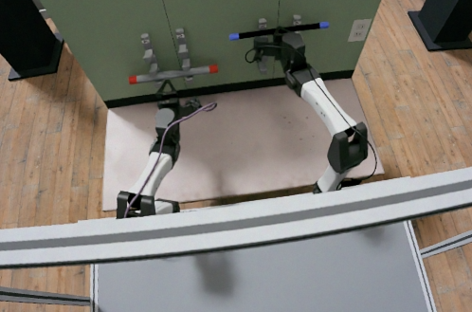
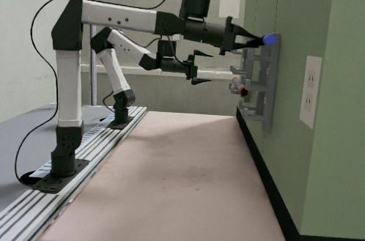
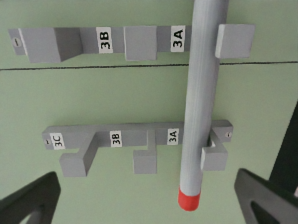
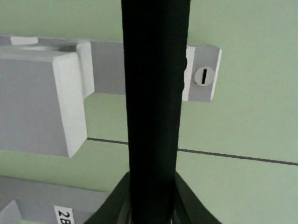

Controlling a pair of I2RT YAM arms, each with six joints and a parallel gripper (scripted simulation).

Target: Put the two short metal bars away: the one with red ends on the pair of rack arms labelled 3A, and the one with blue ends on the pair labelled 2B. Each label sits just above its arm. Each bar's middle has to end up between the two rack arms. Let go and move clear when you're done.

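Gripping one blue-ended bar (one red-ended bar racked)

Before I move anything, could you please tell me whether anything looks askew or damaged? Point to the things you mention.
Nothing stands out: the red-ended bar (image 1: 172, 74) (image 2: 240, 86) (image 3: 201, 95) sits on the 3A arms, and the right end effector (image 1: 279, 32) (image 2: 261, 41) (image 4: 151, 180) holds the blue-ended bar (image 1: 253, 33) (image 2: 270, 39) (image 4: 154, 100); I see no damage.

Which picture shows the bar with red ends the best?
The left wrist view, because it shows the red-ended bar up close, beside the 3A labels. The top view shows its whole length and both red ends. The exterior view shows it small, nearly end-on. The right wrist view doesn't show it.
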